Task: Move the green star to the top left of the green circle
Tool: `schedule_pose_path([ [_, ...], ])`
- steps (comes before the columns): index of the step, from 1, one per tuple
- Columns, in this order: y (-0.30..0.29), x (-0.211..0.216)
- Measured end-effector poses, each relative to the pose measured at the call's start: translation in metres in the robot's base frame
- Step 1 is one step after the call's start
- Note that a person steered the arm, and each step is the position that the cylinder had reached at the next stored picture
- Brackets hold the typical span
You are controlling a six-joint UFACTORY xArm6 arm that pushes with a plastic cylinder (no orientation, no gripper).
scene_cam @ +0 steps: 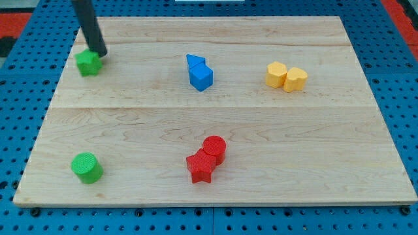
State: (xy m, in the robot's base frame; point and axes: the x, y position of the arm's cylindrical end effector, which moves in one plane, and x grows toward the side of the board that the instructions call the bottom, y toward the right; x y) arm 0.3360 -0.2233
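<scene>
My tip [100, 53] touches the green star [88, 63] near the board's [274, 130] left edge (no pincer here); an outward push drops it off, far from the green circle [86, 167].

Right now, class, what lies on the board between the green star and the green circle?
Nothing: in the camera view, bare wood runs from the green star down to the green circle. My tip touches the star's upper right.

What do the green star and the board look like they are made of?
Green star: likely matte plastic or painted wood; uniform colour, no shine. Board: pale wood, probably unvarnished, with visible grain and plank seams. My tip touches the star's upper right.
</scene>
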Motion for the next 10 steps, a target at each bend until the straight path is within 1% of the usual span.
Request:
schedule_pose_path([
  [1, -0.01, 0.035],
  [2, -0.016, -0.003],
  [3, -0.046, 0.048],
  [4, -0.03, 0.107],
  [5, -0.025, 0.143],
  [6, -0.03, 0.105],
  [7, -0.05, 0.168],
  [8, -0.034, 0.194],
  [9, -0.066, 0.178],
  [10, -0.067, 0.136],
])
